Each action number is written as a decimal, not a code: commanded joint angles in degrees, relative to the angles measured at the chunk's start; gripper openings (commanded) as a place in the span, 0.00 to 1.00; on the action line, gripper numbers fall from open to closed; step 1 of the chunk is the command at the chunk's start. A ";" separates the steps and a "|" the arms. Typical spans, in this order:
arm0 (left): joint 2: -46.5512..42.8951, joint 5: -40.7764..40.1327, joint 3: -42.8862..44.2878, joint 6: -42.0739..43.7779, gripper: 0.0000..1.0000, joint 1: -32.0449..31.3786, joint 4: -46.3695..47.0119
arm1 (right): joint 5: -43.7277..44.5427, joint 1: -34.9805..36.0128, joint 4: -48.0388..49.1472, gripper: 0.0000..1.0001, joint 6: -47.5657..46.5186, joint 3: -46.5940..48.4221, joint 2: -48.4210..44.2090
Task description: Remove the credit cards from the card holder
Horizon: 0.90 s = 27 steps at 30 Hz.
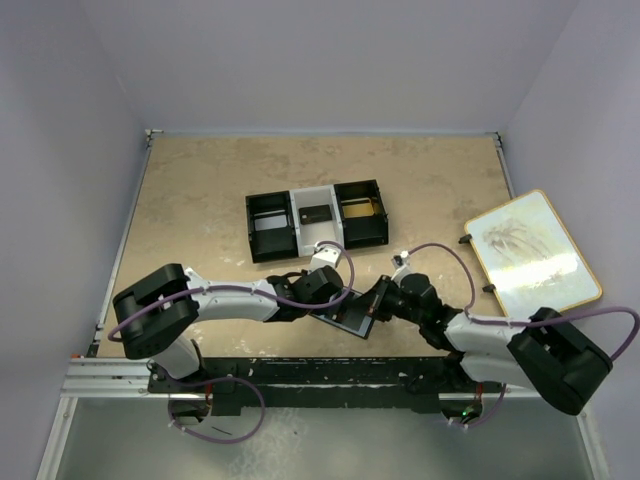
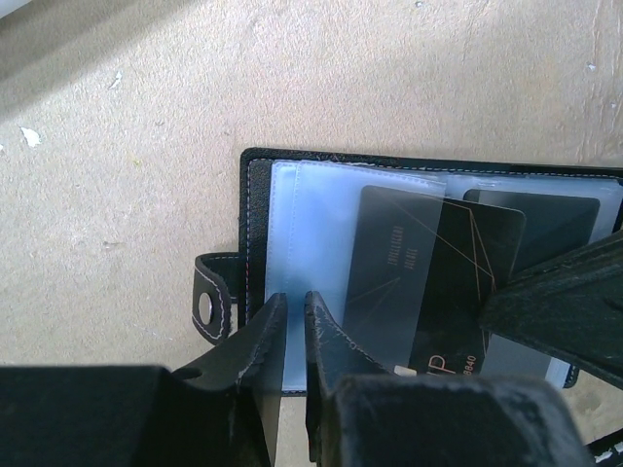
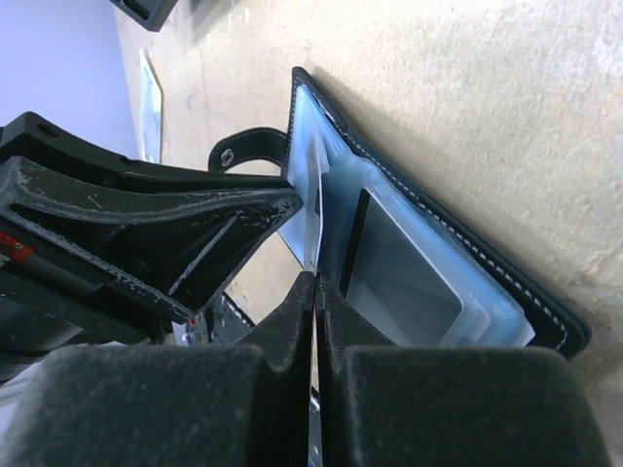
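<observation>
The card holder [image 2: 255, 224] lay open and flat on the tabletop [image 2: 146, 175], between the two arms and close to their bases. Its snap strap [image 2: 209, 302] stuck out from its left end in the left wrist view. Just right of that strap, at the holder's near edge, the left fingers [image 2: 268, 336] stood drawn almost together. Only a slit was left between them, with the pale-blue clear sleeve [image 2: 311, 224] showing in it, so they looked to be pinning the holder by that leaf. Further right, a dark credit card [image 2: 458, 272] sat skewed and partly out of the sleeve. Its left portion was still under the clear plastic, and its right portion was bare and reached away from the holder's strap end. A second dark card [image 2: 545, 219] sat squarely in a pocket beyond it, toward the holder's far right. On the holder's right side, the right fingers [image 3: 292, 316] were pressed fully together on a thin edge that ran into them. I judged that edge to be the exposed edge of the skewed card. That arm was the nearer one to the card's free end. The sleeve's mouth faced the right fingers and away from the left ones. The pull would therefore need to run straight out toward the holder's right, in line with the way the card already projected, while the left side held the holder down. How much of the card remained in the sleeve could not be told exactly.
</observation>
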 commanded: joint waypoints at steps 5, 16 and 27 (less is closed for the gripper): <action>0.64 0.63 0.13 -0.31 0.10 -0.39 -2.07 | 1.00 0.19 -3.11 0.04 -0.31 -0.49 -2.31; -7.52 3.63 3.56 -1.57 0.30 -0.46 2.26 | 0.58 0.12 3.87 0.02 0.18 0.11 6.98; -0.23 2.79 0.93 -3.04 0.20 -0.48 3.60 | 1.68 0.12 1.91 0.03 0.44 -1.05 3.12</action>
